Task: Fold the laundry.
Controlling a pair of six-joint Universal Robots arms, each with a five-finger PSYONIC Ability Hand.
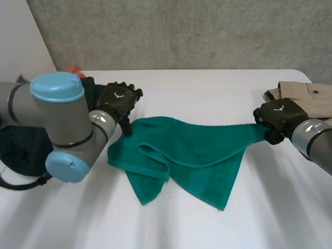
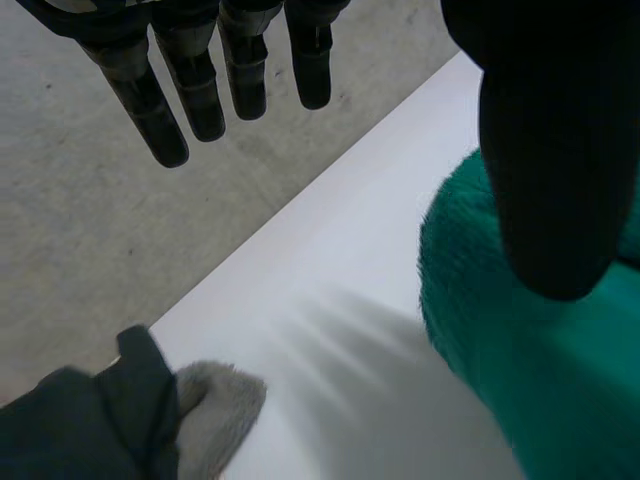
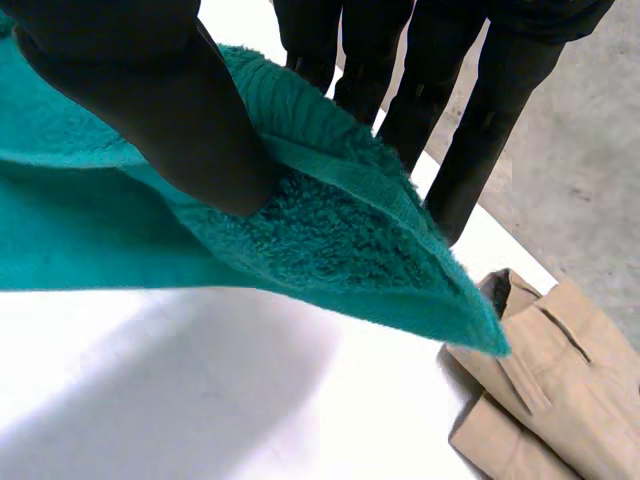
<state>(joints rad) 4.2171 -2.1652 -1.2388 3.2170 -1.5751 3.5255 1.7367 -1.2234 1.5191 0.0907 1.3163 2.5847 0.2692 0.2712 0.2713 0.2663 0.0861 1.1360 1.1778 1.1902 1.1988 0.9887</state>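
Observation:
A green towel [image 1: 192, 150] lies rumpled in the middle of the white table [image 1: 207, 88], partly folded over itself. Its right corner is stretched out and lifted toward my right hand [image 1: 277, 116]. In the right wrist view the thumb [image 3: 170, 110] presses that corner of the towel [image 3: 330, 240] against the fingers, so it is pinched. My left hand [image 1: 120, 98] hovers at the towel's far left corner. In the left wrist view its fingers [image 2: 190, 90] are straight and spread from the thumb [image 2: 545, 150], which hangs just over the towel [image 2: 540, 370] without gripping it.
A folded tan garment [image 1: 306, 96] lies at the table's far right, just beyond my right hand. Dark clothes [image 1: 21, 148] are piled at the left edge, with a grey cloth [image 2: 215, 405] beside them. A concrete wall stands behind the table.

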